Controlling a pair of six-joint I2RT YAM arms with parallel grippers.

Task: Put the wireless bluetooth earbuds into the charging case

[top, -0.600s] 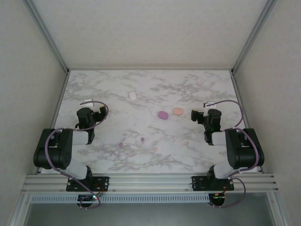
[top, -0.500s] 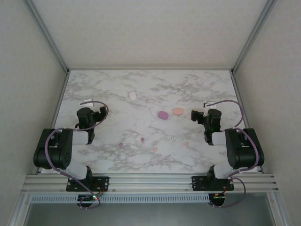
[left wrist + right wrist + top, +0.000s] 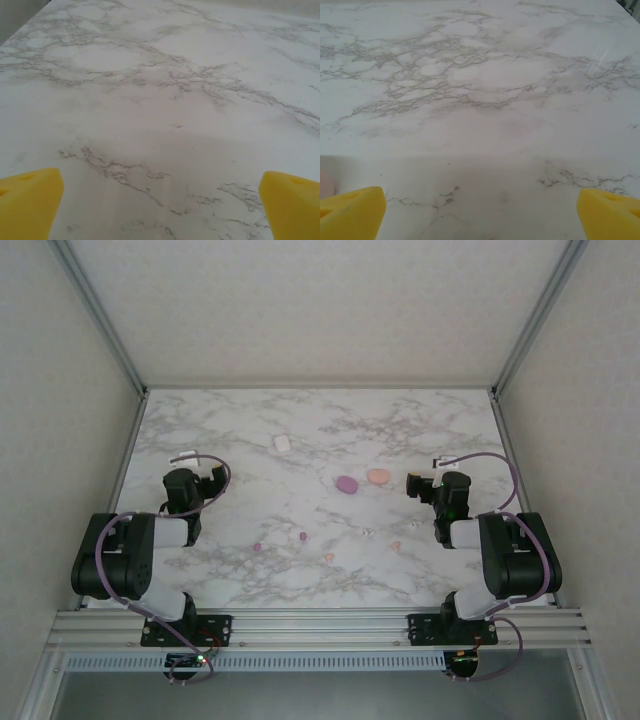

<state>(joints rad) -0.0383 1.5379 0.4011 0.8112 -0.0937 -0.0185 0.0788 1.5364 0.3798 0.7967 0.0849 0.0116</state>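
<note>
On the marble table (image 3: 250,430), earbuds (image 3: 302,536) unmoved, left pincer (image 3: 160,176) and right pincer (image 3: 481,193) both spread wide, empty, unchanged

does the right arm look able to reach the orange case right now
Probably yes. The right gripper is open and sits just right of the orange case, with bare table between them. The purple case lies on the other side of it, out of the way.
</note>
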